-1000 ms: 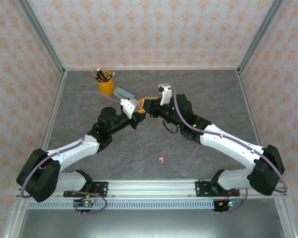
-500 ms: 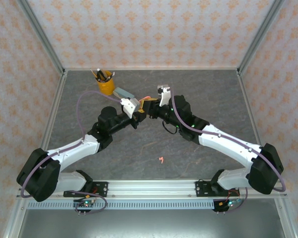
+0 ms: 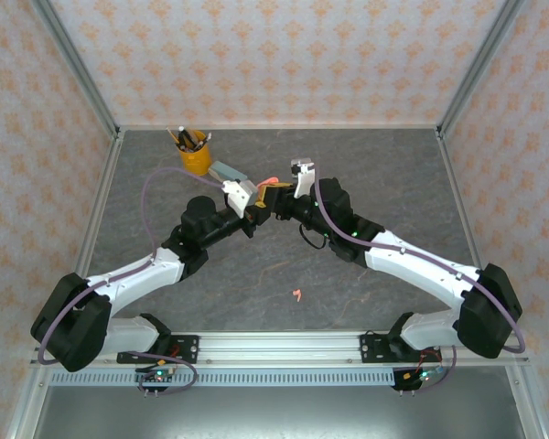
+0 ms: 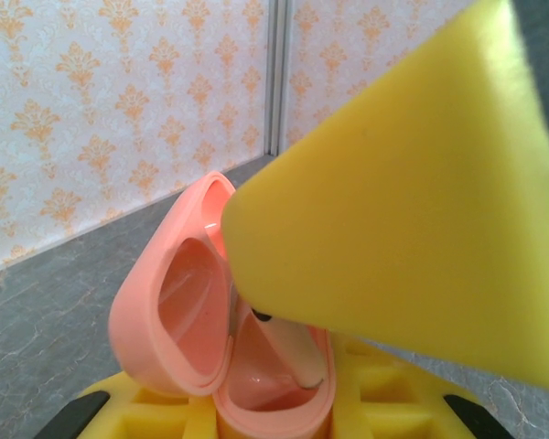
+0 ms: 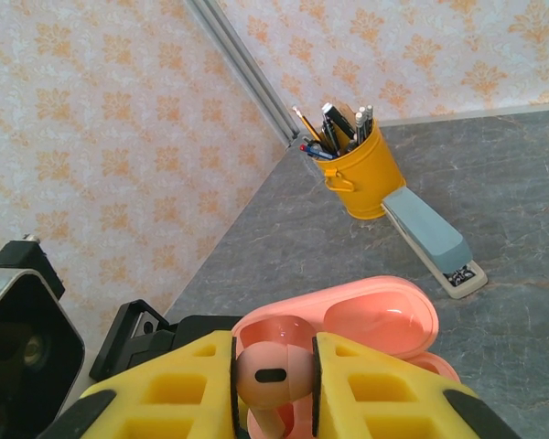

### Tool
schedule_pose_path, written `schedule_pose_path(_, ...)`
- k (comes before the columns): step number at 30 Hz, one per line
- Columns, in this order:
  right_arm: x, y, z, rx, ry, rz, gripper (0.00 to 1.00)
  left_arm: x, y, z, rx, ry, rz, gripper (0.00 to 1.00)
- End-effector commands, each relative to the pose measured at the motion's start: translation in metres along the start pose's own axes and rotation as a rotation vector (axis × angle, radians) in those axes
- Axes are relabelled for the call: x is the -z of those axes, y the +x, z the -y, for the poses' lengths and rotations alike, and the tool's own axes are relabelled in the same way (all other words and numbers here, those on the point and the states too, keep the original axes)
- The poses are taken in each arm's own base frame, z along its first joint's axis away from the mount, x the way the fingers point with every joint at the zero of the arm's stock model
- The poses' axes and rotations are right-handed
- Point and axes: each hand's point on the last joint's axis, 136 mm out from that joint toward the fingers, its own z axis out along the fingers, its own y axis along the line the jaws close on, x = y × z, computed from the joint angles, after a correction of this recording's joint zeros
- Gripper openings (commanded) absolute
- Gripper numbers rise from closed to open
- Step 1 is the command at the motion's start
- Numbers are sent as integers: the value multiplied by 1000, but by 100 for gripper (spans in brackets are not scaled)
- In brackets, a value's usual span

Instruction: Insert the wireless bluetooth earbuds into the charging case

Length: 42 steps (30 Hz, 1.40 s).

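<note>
The right tool (image 5: pixel 273 366) clamps a pink earbud (image 5: pixel 265 377), stem down into the case (image 5: pixel 384 315) the left tool (image 4: pixel 274 407) clamps.

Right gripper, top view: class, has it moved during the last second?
Yes, slightly. The right gripper, shut on a pink earbud, has edged down toward the charging case in the left gripper.

The top camera sits high up on the near side of the pink case (image 3: pixel 268 187) and looks down at the whole table (image 3: pixel 393 174). From there the case is a tiny spot far below. The left wrist camera is right up against the case (image 4: pixel 188 293) and looks past it to a wall corner (image 4: pixel 276 82). The right wrist camera is just as near and looks over the case (image 5: pixel 384 315) to the yellow pen pot (image 5: pixel 361 174) behind it. All three views see the case.
</note>
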Motion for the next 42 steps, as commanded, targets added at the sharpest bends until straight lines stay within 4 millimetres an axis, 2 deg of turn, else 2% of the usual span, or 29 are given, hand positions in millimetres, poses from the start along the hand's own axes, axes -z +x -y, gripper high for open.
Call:
schedule_pose_path(1, -4, -4, 3, -3, 9, 36, 23, -3, -28, 12, -20, 46, 73, 0)
schedule_pose_path(11, -10, -3, 4, -16, 7, 38, 23, -5, -27, 16, -19, 56, 68, 0)
schedule_pose_path(18, -12, 13, 12, 2, 19, 0, 23, -5, -30, 13, -3, 35, 90, 0)
schedule_pose_path(30, -3, 39, 26, 29, 43, -65, 22, -5, -35, 9, 4, 14, 106, 0)
schedule_pose_path(36, 0, 38, 26, 21, 47, -61, 24, -5, -35, 12, 4, 25, 107, 0)
schedule_pose_path(42, 2, 28, 26, -26, 68, -31, 32, -5, -34, 15, 5, 36, 102, 0)
